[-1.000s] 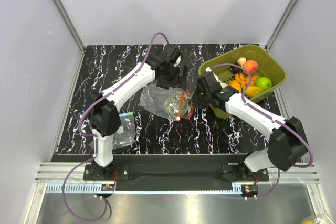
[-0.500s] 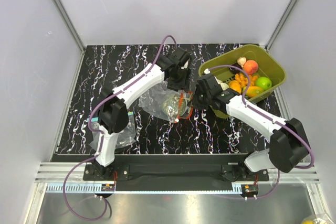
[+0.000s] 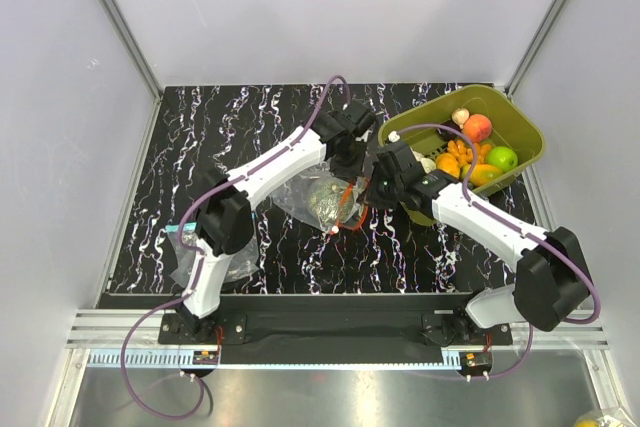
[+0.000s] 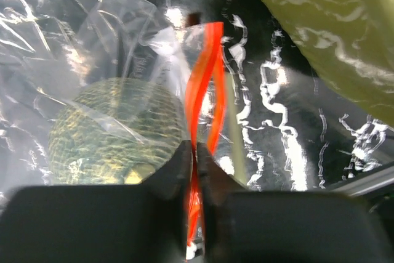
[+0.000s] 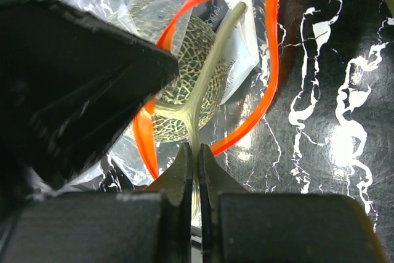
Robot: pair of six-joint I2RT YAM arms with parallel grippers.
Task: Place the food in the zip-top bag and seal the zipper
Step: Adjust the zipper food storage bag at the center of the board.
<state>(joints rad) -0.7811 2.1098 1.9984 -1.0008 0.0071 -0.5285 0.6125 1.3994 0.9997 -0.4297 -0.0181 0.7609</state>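
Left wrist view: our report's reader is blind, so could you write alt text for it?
The left gripper pinches the red-orange zipper of the clear zip-top bag between its fingers. A grey-green netted melon sits inside the bag at left. An olive-green tub fills the upper right, with black marbled table between.

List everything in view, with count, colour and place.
table: one, black marbled, under everything
tub: one, olive green, far right
food: several pieces, orange, green, pink, in the tub
zip-top bag: one, clear, table centre
melon: one, grey-green netted, inside the zip-top bag
zipper: one, red-orange, bag's mouth, gaping
second bag: one, clear with teal strip, near left
pale strip: one, cream, across the bag's mouth
left gripper: one, black, shut on the zipper
right gripper: one, black, shut on the pale strip
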